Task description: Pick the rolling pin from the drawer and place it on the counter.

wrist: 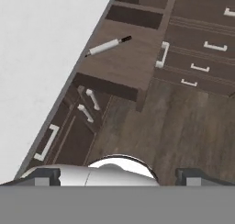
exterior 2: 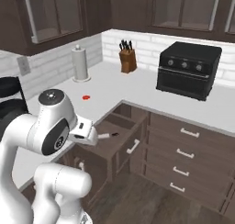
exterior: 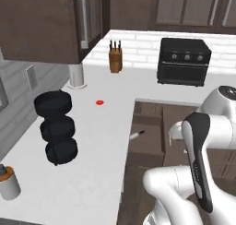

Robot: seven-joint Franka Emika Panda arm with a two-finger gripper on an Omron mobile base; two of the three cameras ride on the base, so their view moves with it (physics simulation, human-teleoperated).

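Approach to open drawer (wrist: 120,64), nothing lifted yet.
Rolling pin (wrist: 104,47) lies slantwise on drawer floor beside counter (wrist: 41,58); gripper (wrist: 117,176) fingers released, well above. Best: descend, align across pin's middle, then close.

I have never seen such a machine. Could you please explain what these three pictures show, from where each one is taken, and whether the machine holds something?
It is a white robot arm in a simulated kitchen. Two pictures come from cameras behind the arm, to its left and right. The third looks down from its hand, the end effector, which is open and holds nothing. The drawer stands pulled out, and the rolling pin lies inside it. On the white counter stand a knife block, a black oven, a paper towel roll and a small red thing. The left view also shows stacked black pots.
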